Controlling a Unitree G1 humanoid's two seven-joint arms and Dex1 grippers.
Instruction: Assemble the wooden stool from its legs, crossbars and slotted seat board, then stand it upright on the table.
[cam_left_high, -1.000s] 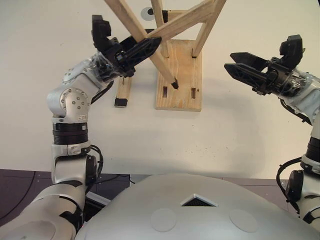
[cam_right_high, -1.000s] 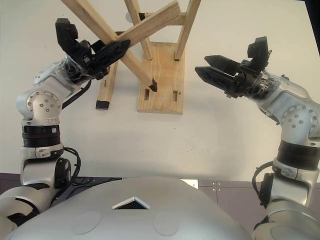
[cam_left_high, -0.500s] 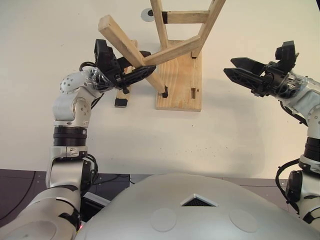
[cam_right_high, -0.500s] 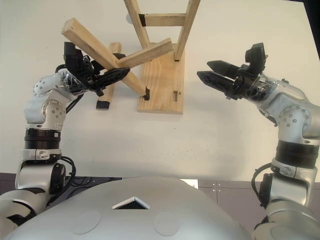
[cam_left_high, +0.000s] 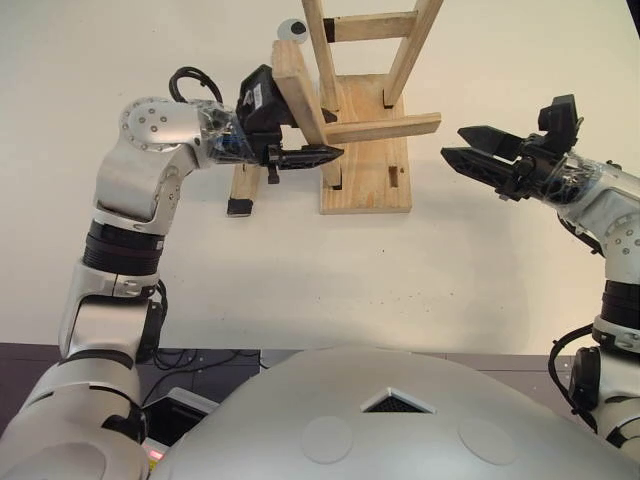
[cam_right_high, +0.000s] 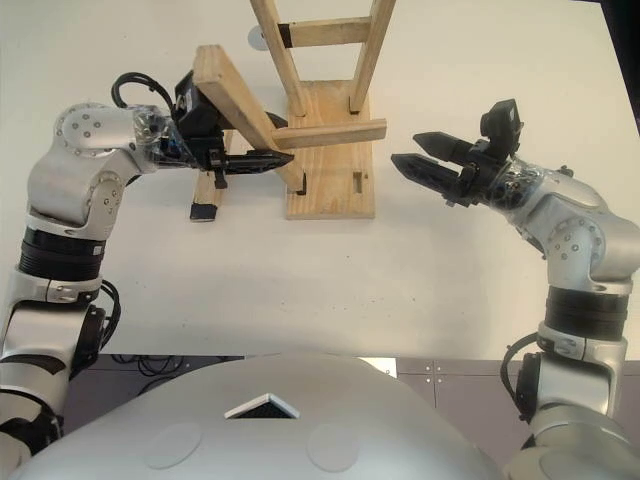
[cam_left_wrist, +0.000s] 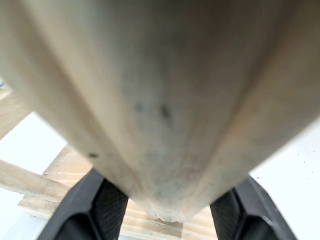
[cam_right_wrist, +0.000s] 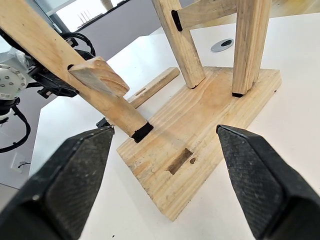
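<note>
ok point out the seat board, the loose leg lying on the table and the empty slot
seat board (cam_left_high: 365, 190): left eye view, bare wood between its two near slots.
loose leg (cam_left_high: 244, 188): left eye view, near its capped end.
empty slot (cam_right_wrist: 180, 161): right wrist view, middle of the opening.

Seat board (cam_left_high: 365, 195), leg (cam_left_high: 300, 95) and crossbar (cam_left_high: 385, 127): pale natural wood, visible grain, leg end capped black. Desk (cam_left_high: 300, 280) plain white. Left gripper (cam_left_high: 335, 153) and right gripper (cam_left_high: 452, 142) both black, pads (cam_right_wrist: 75, 185) finely speckled.

Looks like a lab: white table (cam_left_high: 330, 270) with a cable grommet (cam_right_wrist: 222, 45).
</note>
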